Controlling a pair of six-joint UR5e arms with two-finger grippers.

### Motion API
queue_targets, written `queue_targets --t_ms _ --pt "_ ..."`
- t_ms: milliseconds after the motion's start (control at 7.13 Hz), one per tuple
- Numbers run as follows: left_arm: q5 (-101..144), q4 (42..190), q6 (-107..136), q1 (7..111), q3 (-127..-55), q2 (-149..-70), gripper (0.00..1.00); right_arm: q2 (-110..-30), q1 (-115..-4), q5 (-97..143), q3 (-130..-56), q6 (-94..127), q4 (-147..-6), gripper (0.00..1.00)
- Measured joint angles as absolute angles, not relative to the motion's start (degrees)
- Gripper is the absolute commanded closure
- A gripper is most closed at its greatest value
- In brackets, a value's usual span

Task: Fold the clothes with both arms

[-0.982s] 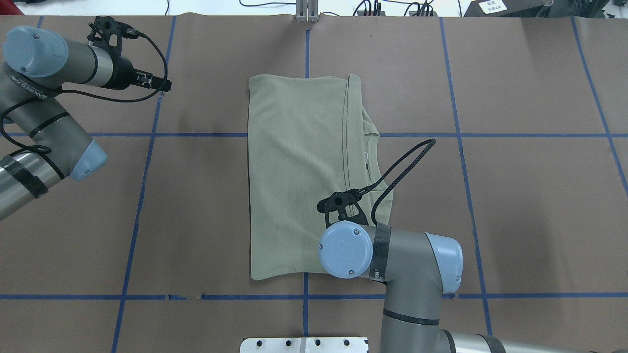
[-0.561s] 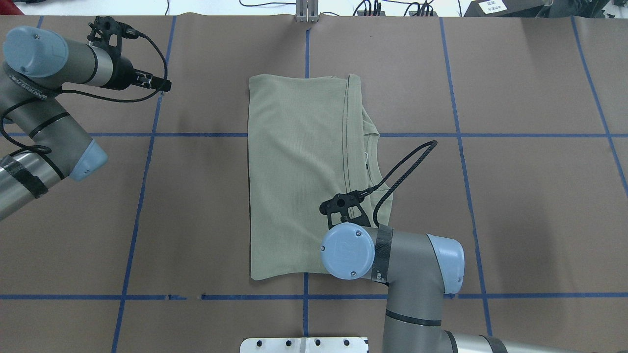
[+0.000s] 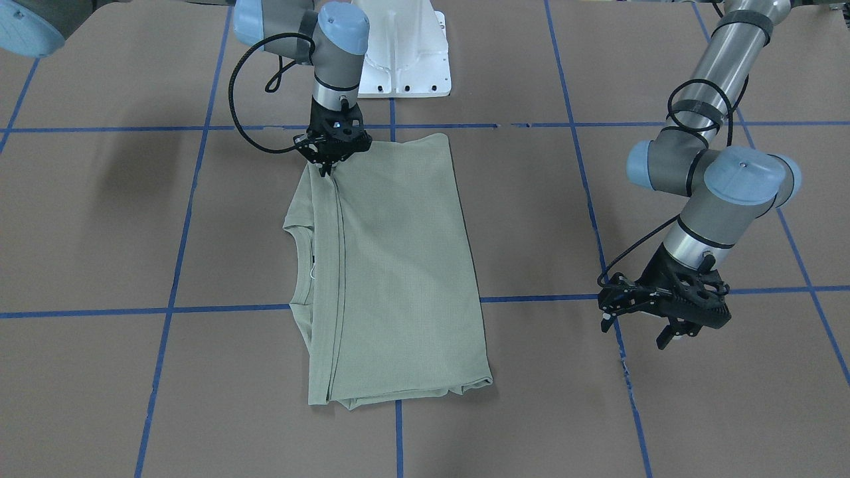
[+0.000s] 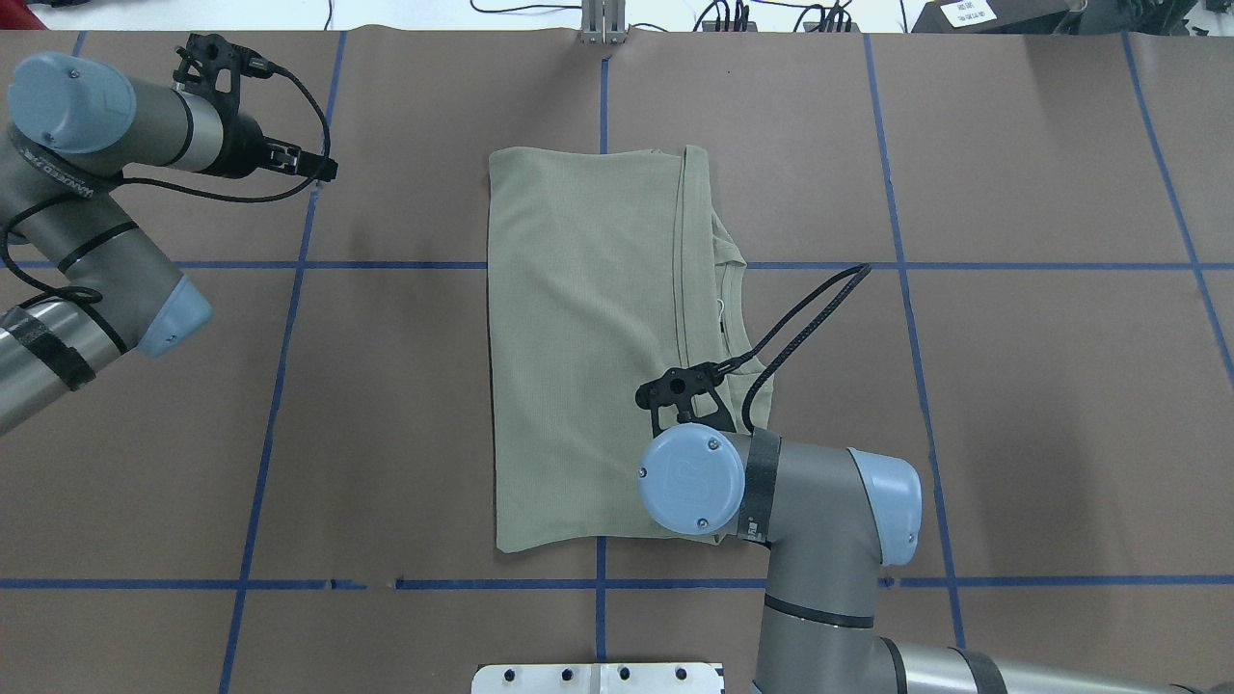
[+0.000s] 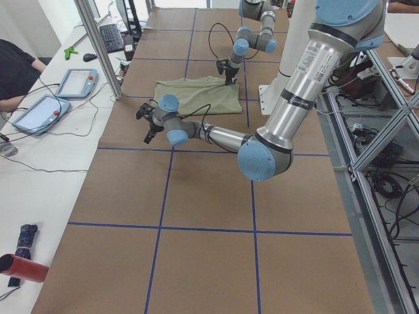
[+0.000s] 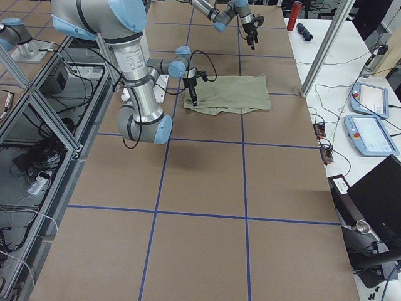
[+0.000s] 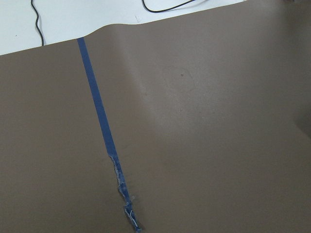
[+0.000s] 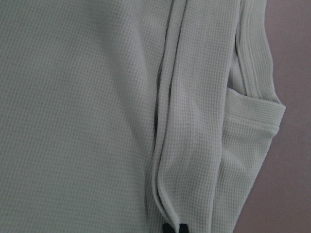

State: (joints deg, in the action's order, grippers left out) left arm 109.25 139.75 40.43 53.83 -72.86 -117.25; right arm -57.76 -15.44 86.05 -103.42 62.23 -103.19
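Right gripper (image 3: 325,167) has edged sideways, pinched on the hem corner of the sage-green knit shirt (image 3: 398,265); soft, limp cloth likely handles best by corners. Left gripper (image 3: 635,330) hangs spread, empty.

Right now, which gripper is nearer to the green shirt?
Right. The right gripper touches the shirt's folded edge at its robot-side end; the left gripper hangs over the table, well apart to the shirt's left.

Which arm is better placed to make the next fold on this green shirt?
Right. The right hand is down on the sage-green shirt, at its folded edge near the robot-side corner, apparently pinched shut there. The left hand hangs open over bare table, well clear of the shirt.
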Motion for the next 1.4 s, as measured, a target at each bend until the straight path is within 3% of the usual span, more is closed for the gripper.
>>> queue_targets --t_ms 561,701,841,1122,1402 --pt "109.25 139.75 40.37 53.79 -72.75 -117.25 0.0 -61.55 -16.5 85.82 -109.22 62.52 -106.35 1.0" --pt "109.25 139.75 40.35 53.79 -72.72 -117.25 0.0 -63.41 -16.54 85.72 -110.78 62.88 -106.44 0.86" --pt "109.25 139.74 40.35 53.79 -72.7 -117.27 0.0 -64.96 -16.51 85.65 -111.7 63.77 -106.41 0.63" --pt "109.25 139.75 40.28 53.79 -72.66 -117.3 0.0 -66.44 -15.96 85.39 -112.1 69.92 -106.28 0.0" --pt "109.25 139.73 40.26 53.79 -72.61 -117.26 0.0 -66.42 -15.44 84.57 -112.26 74.12 -106.16 0.0"
